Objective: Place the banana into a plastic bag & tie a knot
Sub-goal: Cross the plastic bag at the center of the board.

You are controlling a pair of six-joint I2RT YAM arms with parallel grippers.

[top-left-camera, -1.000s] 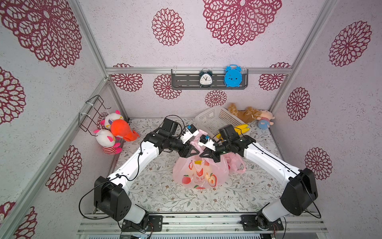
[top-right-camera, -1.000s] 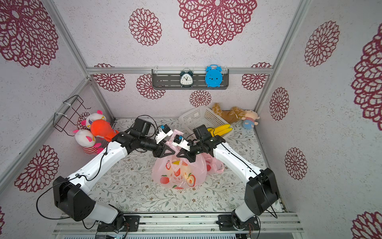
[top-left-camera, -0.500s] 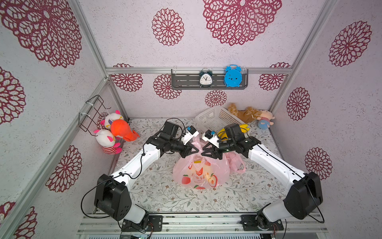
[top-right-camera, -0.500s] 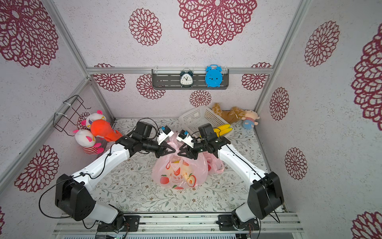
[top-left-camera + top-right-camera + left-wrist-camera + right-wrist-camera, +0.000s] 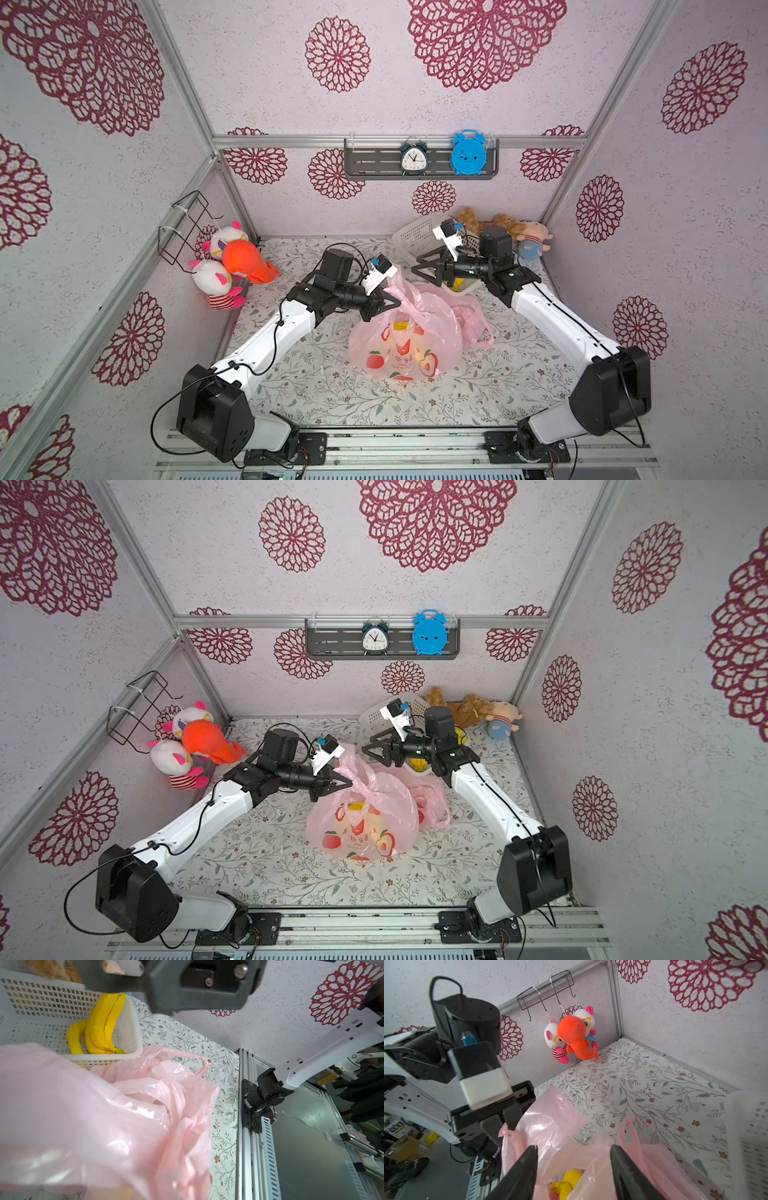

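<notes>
Right jaws now wide, off bag [image 5: 405,345]

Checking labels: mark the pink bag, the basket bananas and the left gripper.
pink bag [image 5: 399,357]: a top view, printed front.
basket bananas [image 5: 99,1028]: left wrist view, larger banana's middle.
left gripper [image 5: 397,303]: a top view, fingertips shut on the bag.

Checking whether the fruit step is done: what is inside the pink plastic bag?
Through the open mouth of the pink plastic bag, the right wrist view shows a yellow banana low inside. Crumpled film covers the rest, so anything else is hidden.
</notes>
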